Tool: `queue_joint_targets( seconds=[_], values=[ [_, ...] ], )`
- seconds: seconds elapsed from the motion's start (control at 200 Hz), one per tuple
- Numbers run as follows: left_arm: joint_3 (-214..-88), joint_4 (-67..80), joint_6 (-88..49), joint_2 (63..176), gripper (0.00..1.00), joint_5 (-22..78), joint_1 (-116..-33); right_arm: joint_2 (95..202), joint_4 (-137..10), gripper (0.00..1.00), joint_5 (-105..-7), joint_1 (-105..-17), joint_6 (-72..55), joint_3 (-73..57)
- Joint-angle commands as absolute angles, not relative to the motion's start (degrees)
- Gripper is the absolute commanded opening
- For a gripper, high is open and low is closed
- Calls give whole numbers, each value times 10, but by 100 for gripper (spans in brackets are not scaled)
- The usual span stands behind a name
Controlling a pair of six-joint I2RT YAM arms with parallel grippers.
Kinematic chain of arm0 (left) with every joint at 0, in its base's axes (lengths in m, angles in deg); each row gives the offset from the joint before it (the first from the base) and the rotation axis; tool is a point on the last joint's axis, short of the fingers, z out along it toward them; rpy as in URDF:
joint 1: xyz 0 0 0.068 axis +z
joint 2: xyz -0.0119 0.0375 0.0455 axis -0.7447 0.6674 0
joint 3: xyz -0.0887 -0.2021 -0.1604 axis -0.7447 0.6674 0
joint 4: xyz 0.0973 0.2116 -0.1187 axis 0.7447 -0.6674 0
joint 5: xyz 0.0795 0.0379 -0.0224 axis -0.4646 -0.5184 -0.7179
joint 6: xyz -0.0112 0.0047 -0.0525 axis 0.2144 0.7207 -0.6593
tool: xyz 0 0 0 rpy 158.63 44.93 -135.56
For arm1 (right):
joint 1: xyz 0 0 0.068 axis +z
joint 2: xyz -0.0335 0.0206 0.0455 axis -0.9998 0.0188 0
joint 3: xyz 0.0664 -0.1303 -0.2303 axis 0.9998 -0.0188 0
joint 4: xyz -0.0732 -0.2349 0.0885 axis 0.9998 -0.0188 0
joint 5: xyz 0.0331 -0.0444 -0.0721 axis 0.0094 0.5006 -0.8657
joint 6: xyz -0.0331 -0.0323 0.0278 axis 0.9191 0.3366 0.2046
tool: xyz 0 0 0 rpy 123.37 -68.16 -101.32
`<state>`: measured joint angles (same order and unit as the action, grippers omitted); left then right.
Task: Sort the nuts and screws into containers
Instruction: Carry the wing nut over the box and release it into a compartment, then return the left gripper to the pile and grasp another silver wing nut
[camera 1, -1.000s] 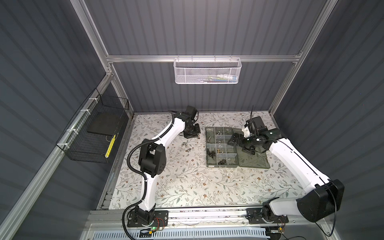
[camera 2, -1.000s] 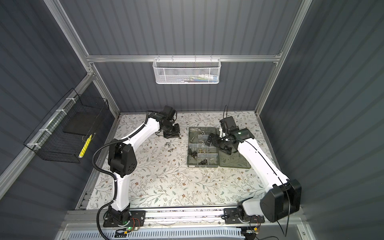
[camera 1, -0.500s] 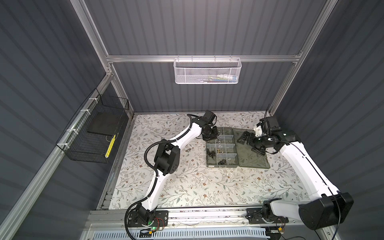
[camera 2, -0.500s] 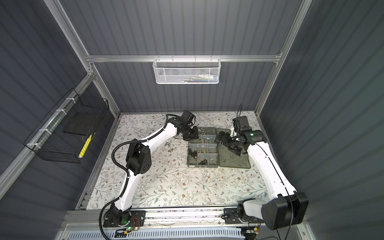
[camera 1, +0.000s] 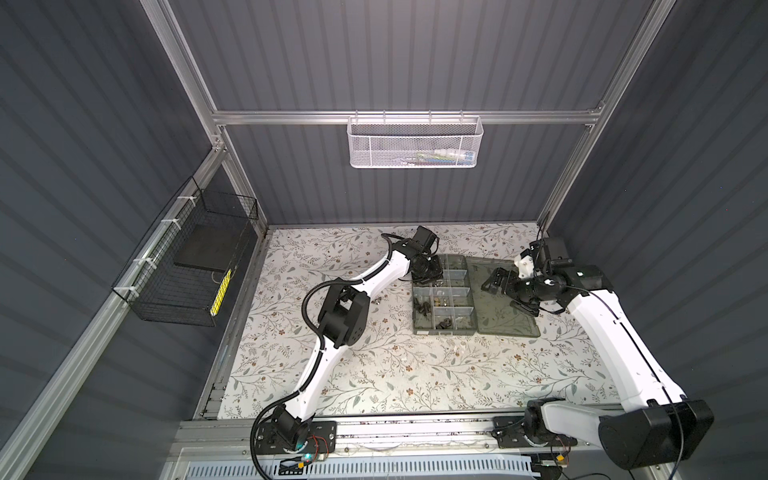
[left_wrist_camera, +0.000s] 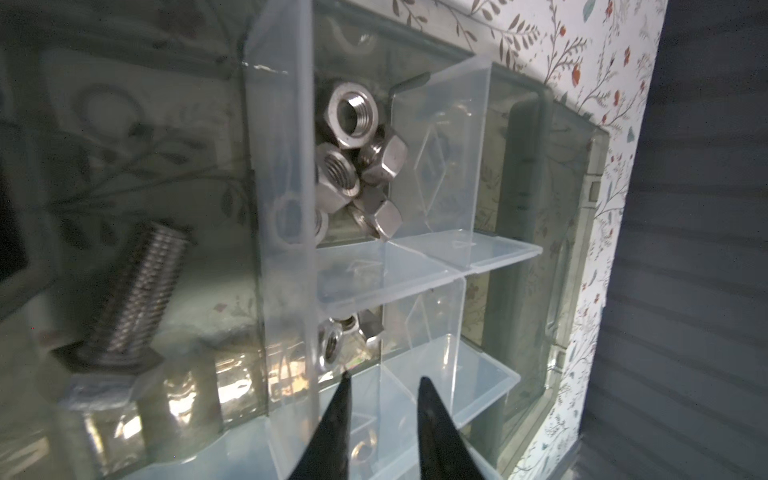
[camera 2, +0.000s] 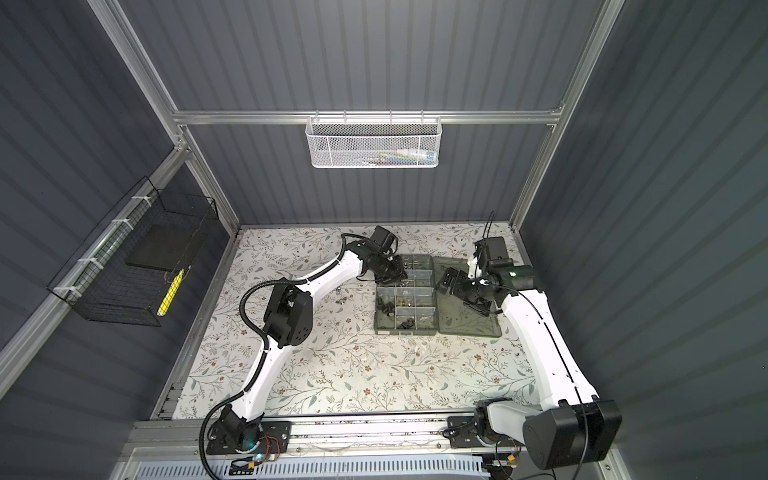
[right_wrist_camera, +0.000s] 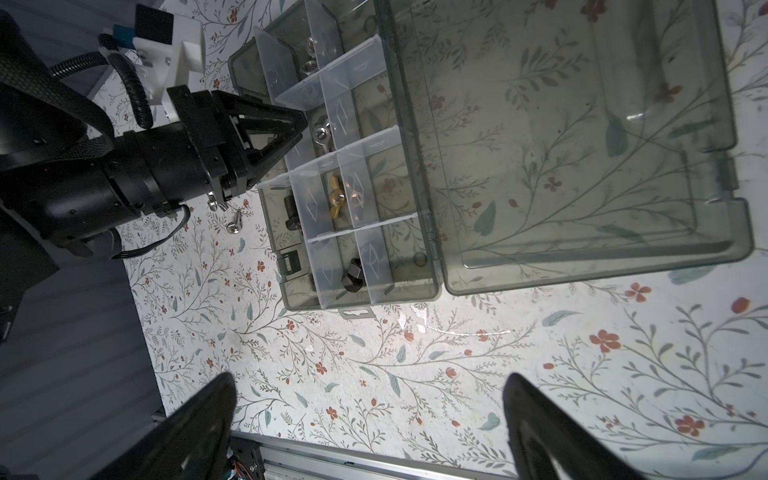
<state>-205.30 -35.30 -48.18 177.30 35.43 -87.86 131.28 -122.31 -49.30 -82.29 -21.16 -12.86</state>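
Spillage is the main risk here. The left end effector (left_wrist_camera: pixel 383 379) hangs low over the far part of the organiser box (right_wrist_camera: pixel 357 300), tips a little apart and nothing visibly pinched between them, right beside a clear divider (left_wrist_camera: pixel 286 208). A sideways move from this height could, I judge, catch that thin wall, jolt the box and mix the sorted pieces. A piece let go this close to a wall could also bounce into the wrong cell.

Just past the tips, a few small silver nuts (left_wrist_camera: pixel 332 345) lie in the nearest compartment. One cell further on sits a pile of larger silver hex nuts (left_wrist_camera: pixel 353 166), and across the divider lies a silver bolt (left_wrist_camera: pixel 133 291). Further along the box, brass wing nuts (right_wrist_camera: pixel 337 197) and a black nut (right_wrist_camera: pixel 352 276) each have their own compartment.

Outside the box, a few loose screws (right_wrist_camera: pixel 235 222) lie on the counter (camera 1: pixel 374 374) near its left wall, beside the left arm. They are small enough to slip from a pinch.

Well apart, the right end effector (right_wrist_camera: pixel 370 376) hovers above the open lid (camera 1: pixel 507 307), jaws wide and empty. If both arms reached in together, they could collide.
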Motion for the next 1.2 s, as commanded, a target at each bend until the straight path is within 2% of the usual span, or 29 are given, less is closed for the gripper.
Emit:
queue_joint_targets(
  seconds=[0.0,0.055,0.205,0.335,0.48,0.64,0.75,1.036,1.196],
  values=[
    [-2061,-411,-444,1717,43,316,-872,1317,-1233,99,-480,-826,-194,-130],
    [-2022,-428,-429,1682,49,297,-862,1324,-1230,99,-477,-825,-194,-130],
    [-1868,-441,-389,1562,53,265,-811,1339,-1218,99,-479,-815,-198,-128],
    [-1797,-477,-332,1515,54,239,-769,1350,-1202,99,-491,-786,-212,-127],
    [-1782,-524,-277,1535,48,203,-767,1366,-1195,99,-512,-733,-229,-120],
    [-1758,-505,-257,1557,44,189,-764,1369,-1186,99,-521,-701,-253,-127],
    [-1774,-504,-230,1589,40,192,-764,1362,-1184,99,-523,-697,-268,-137],
    [-1797,-505,-186,1640,39,186,-764,1338,-1184,99,-528,-692,-294,-160],
    [-1794,-501,-182,1650,32,192,-764,1332,-1185,99,-532,-691,-300,-165]
  ],
)
